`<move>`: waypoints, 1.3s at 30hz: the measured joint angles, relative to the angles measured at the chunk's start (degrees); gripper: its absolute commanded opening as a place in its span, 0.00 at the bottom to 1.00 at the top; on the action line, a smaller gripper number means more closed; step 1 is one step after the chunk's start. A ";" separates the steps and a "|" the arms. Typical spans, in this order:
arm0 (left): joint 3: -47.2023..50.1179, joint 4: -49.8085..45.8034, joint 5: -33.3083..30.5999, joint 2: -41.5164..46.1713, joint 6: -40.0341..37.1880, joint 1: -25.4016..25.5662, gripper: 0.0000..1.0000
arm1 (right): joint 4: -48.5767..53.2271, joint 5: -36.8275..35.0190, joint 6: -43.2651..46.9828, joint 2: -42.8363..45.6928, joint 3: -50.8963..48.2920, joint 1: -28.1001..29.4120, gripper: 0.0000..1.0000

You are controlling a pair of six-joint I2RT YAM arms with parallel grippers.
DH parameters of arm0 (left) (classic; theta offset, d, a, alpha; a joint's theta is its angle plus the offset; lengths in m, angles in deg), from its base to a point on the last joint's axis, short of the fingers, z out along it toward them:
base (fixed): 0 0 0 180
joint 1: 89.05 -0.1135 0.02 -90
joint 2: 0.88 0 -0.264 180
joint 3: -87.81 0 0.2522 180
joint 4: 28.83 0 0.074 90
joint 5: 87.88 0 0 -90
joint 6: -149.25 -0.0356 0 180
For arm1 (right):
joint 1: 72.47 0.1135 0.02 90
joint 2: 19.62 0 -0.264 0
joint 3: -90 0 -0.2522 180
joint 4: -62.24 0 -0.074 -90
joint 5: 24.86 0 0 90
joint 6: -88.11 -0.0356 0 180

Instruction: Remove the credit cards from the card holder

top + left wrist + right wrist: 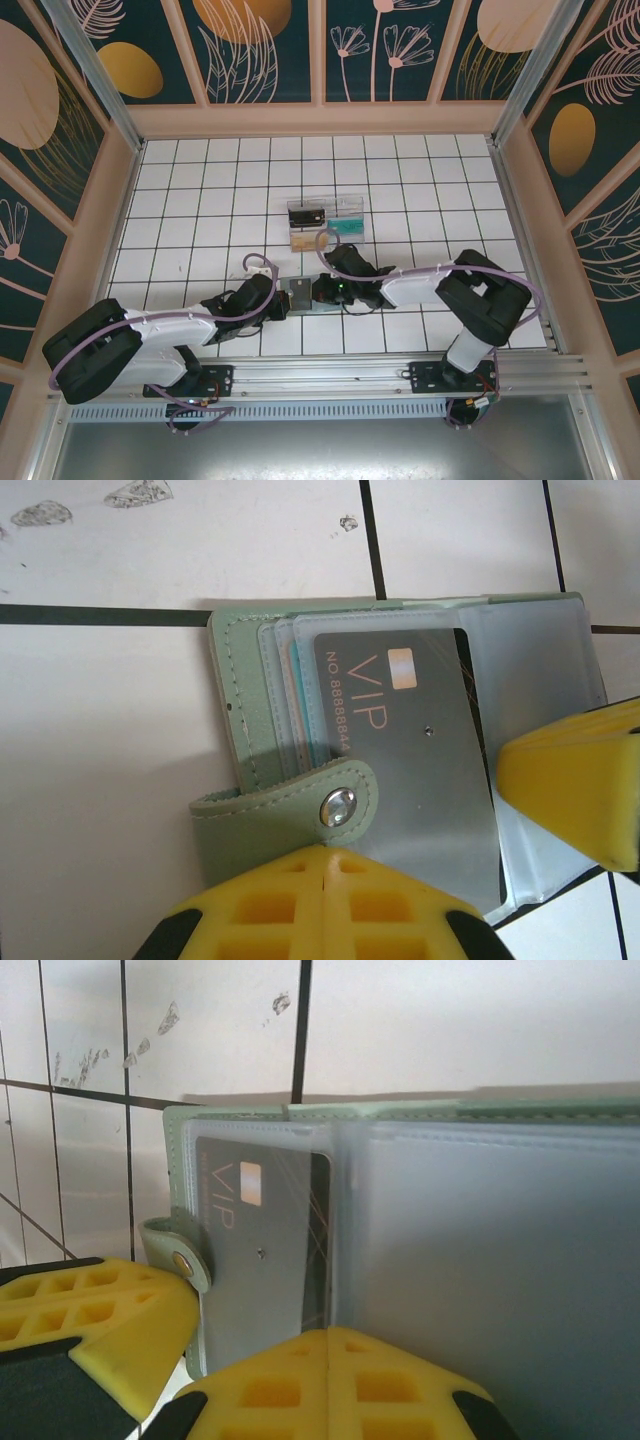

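The card holder (299,295), a soft grey-green wallet, lies open on the tiles between my two grippers. In the left wrist view its green cover (240,680) holds clear sleeves, the top one with a grey "VIP" credit card (420,750) inside. Edges of other cards show beneath it. My left gripper (328,858) is shut, its tips resting on the cover just below the snap strap (340,805). My right gripper (329,1340) is shut at the near edge of the VIP card (260,1260), where a raised clear sleeve (480,1260) begins. Whether it pinches that sleeve is unclear.
A clear plastic tray (360,205) stands just beyond the wallet, with a dark card (306,214), a teal card (347,228) and a tan card (303,240) in it. White tiled table stretches to both sides; wooden walls enclose it.
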 measured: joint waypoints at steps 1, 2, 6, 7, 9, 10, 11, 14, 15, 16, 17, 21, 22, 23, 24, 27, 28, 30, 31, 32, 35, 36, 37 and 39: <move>0.00 0.00 -0.04 0.00 0.00 0.00 0.00 | 0.00 0.00 0.00 0.57 -0.46 -0.28 0.00; 0.00 -0.02 -0.11 0.00 0.00 0.00 0.00 | 0.02 -0.02 0.00 1.05 -0.85 -0.57 0.00; -0.02 -0.02 -0.15 0.00 0.00 0.00 0.00 | 0.04 -0.04 0.00 2.34 -1.36 -1.27 0.00; 0.00 -0.02 -0.15 0.00 0.00 0.00 0.00 | 0.00 -0.02 0.02 2.38 -1.36 -1.29 0.00; 0.00 0.00 -0.15 0.00 0.00 0.00 0.00 | 0.00 0.02 0.02 2.38 -1.36 -1.27 0.00; 0.00 -0.02 -0.13 0.00 0.00 0.00 0.00 | -0.02 0.15 0.02 2.38 -1.36 -1.27 0.05; 0.00 0.00 -0.13 -0.04 0.00 0.00 0.00 | -0.07 0.26 0.02 2.38 -1.36 -1.25 0.07; -0.02 0.50 -0.13 -0.48 0.00 0.00 0.00 | -0.07 0.52 0.02 2.14 -1.18 -1.05 0.09; -0.02 0.74 -0.11 -0.68 0.00 0.00 0.00 | -0.11 0.70 0.00 1.79 -0.94 -0.98 0.09; -0.02 1.01 -0.11 -0.85 0.00 0.00 0.00 | -0.11 0.83 0.00 1.33 -0.63 -0.90 0.10; -0.02 1.20 -0.11 -0.96 0.00 0.00 0.00 | -0.17 0.90 0.00 0.94 -0.39 -0.87 0.11; -0.02 1.77 0.02 -1.29 0.00 0.00 0.00 | -0.52 1.49 -0.02 -0.72 0.13 -0.66 0.12; -0.02 1.81 0.04 -1.33 0.00 0.00 0.00 | -0.55 1.51 0.00 -0.96 0.22 -0.61 0.12; -0.02 1.84 0.04 -1.33 0.00 0.00 0.00 | -0.57 1.57 0.00 -1.05 0.33 -0.61 0.13; -0.02 1.86 0.04 -1.33 0.00 0.00 0.00 | -0.63 1.70 0.00 -1.07 0.39 -0.61 0.13; -0.02 1.86 0.04 -1.33 0.00 0.00 0.00 | -0.66 1.88 0.00 -1.18 0.50 -0.50 0.13; -0.02 1.88 0.04 -1.33 0.00 0.00 0.00 | -0.68 1.92 0.00 -1.31 0.50 -0.50 0.13; -0.02 1.88 0.04 -1.33 0.00 0.00 0.00 | -0.72 2.10 0.00 -1.57 0.68 -0.48 0.13; -0.02 1.88 0.04 -1.33 0.00 0.00 0.00 | -0.79 2.21 0.00 -1.68 0.76 -0.46 0.13; -0.02 1.88 0.07 -1.33 0.00 0.00 0.00 | -0.83 2.29 0.00 -1.79 0.83 -0.46 0.13; -0.02 1.88 0.07 -1.33 0.00 0.00 0.00 | -0.87 2.38 -0.02 -2.01 0.98 -0.46 0.14; -0.02 1.88 0.07 -1.33 0.00 0.00 0.00 | -0.90 2.47 -0.02 -2.03 1.03 -0.46 0.14; -0.02 1.88 0.07 -1.33 0.00 0.00 0.00 | -0.87 2.58 -0.02 -2.05 1.09 -0.46 0.14; -0.02 1.90 0.07 -1.33 0.00 0.00 0.00 | -0.90 2.67 -0.02 -2.12 1.18 -0.44 0.14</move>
